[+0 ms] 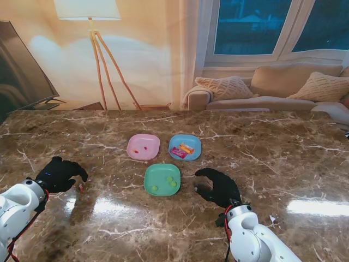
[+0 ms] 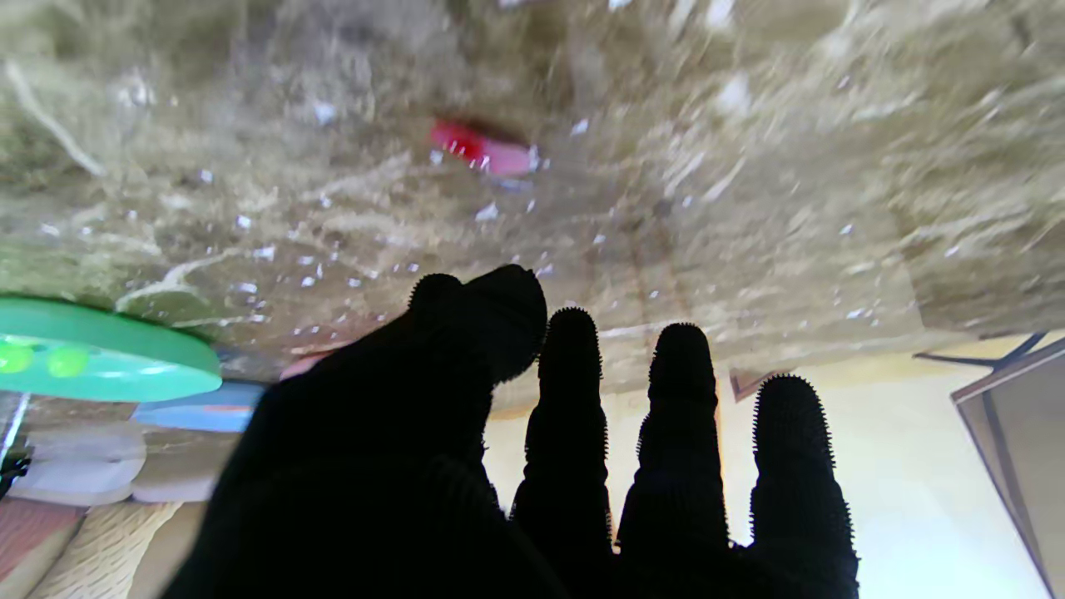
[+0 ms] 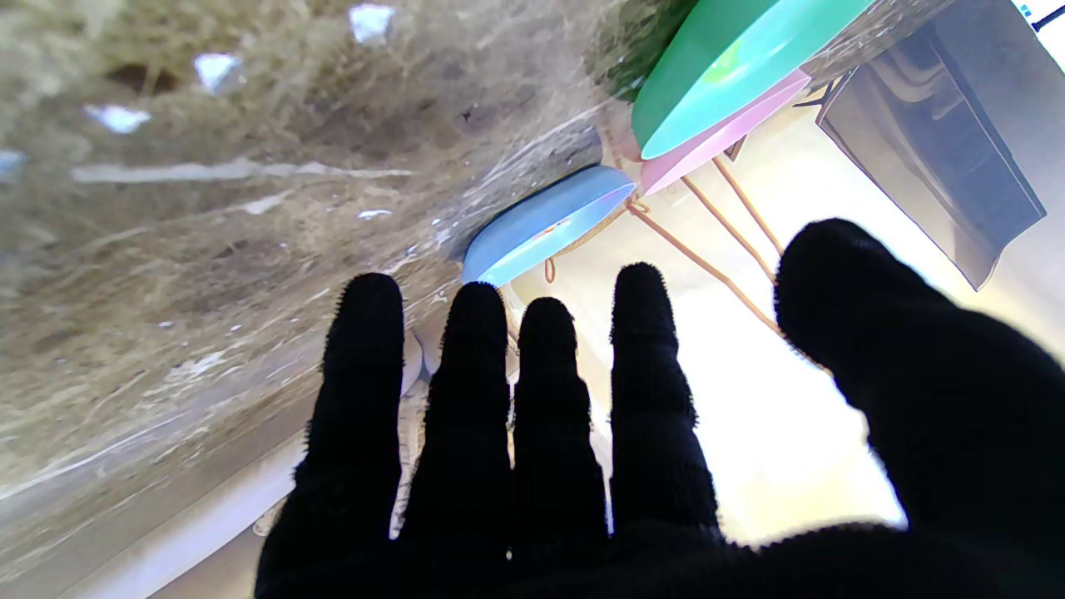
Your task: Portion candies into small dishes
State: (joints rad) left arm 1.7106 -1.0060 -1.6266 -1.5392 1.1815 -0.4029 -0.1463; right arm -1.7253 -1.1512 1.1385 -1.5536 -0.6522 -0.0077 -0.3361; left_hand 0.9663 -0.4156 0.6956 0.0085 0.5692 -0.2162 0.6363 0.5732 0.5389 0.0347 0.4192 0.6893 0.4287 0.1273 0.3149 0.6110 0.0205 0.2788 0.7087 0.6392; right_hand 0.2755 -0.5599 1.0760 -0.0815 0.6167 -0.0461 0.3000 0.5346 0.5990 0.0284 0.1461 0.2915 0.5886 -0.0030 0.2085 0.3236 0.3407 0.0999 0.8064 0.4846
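Glossy brown marble table (image 1: 272, 142) — sofa (image 1: 272, 90), floor lamp (image 1: 90, 33) behind

the left hand (image 2: 499, 449) hovers over the marble tabletop (image 2: 749, 166), its black-gloved fingers (image 2: 682, 416) spread and holding nothing. a red candy (image 2: 481, 150) lies on the stone beyond them, blurred. a green dish (image 2: 108, 358) holds three yellow-green candies (image 2: 42, 359).

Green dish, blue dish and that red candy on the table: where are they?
Green dish (image 1: 162, 173): stand view, bare middle.
Blue dish (image 1: 194, 143): stand view, bare right rim.
Red candy (image 2: 482, 150): left wrist view, wrapper's middle.
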